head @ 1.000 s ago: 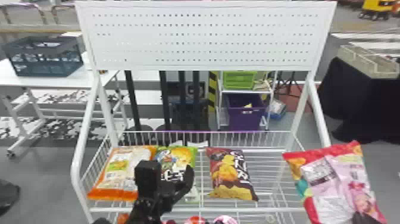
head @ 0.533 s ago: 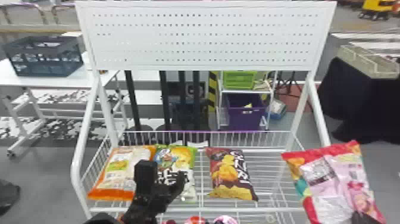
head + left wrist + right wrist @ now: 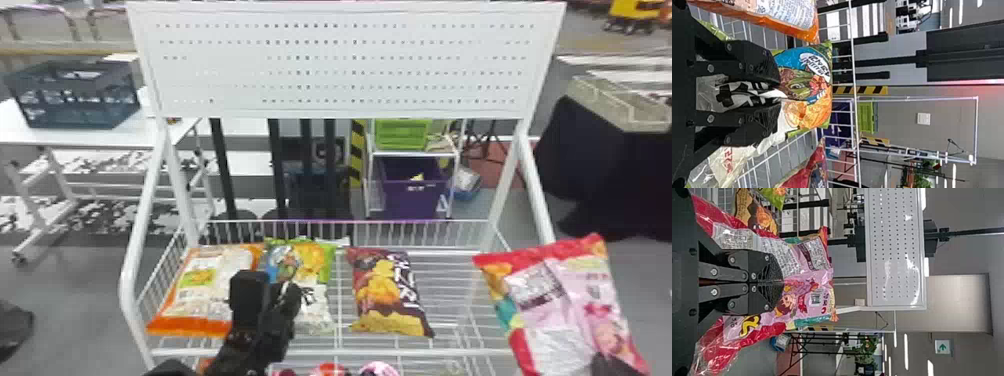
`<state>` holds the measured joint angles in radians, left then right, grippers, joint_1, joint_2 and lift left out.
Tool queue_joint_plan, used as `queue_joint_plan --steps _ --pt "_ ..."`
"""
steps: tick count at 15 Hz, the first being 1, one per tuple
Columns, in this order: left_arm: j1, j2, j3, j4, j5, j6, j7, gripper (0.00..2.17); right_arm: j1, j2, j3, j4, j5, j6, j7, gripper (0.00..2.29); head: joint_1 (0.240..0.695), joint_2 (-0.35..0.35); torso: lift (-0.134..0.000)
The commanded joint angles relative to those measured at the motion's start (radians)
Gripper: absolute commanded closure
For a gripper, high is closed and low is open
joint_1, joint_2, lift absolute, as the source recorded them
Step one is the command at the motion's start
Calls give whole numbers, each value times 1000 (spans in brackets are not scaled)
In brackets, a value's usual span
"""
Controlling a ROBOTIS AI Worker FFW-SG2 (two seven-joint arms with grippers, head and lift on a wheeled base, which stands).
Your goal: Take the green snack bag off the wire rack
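The green snack bag (image 3: 312, 256) lies on the wire rack (image 3: 450, 352), between an orange bag and a dark red one. My left gripper (image 3: 267, 295) is over its front part. In the left wrist view, the left gripper (image 3: 775, 93) is shut on the green snack bag (image 3: 807, 84), whose white film bunches between the fingers. At the right, my right gripper (image 3: 612, 367) is at the lower part of a red-and-pink bag (image 3: 565, 300). The right wrist view has the right gripper (image 3: 779, 282) shut on that red-and-pink bag (image 3: 807, 276).
The orange bag (image 3: 200, 290) sits close on the left of the green one; the dark red bag (image 3: 387, 295) is a little to its right. A white perforated panel (image 3: 340, 65) stands above the rack, with posts at both sides. Round packages show below the front rail.
The left gripper's fingers have come together on the green snack bag, after standing apart over it. The right gripper has stayed nearly still with its bag.
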<state>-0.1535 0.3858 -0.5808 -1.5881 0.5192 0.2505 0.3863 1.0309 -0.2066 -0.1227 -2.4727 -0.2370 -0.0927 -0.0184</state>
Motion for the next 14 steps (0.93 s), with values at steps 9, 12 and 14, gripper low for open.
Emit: queue_joint_plan --steps 9,12,14 --pt "407 99 234 -506 -76 -58 8 2142 -3 -4 2 3 -2 -6 0 2246 499 0 0" --pt "654 108 401 -673 -99 -187 -14 2142 -5 -4 2 8 -4 -6 0 2246 499 0 0" --pt "779 105 484 -734 -119 -276 -26 2142 -9 -4 2 14 -4 -6 0 2246 499 0 0"
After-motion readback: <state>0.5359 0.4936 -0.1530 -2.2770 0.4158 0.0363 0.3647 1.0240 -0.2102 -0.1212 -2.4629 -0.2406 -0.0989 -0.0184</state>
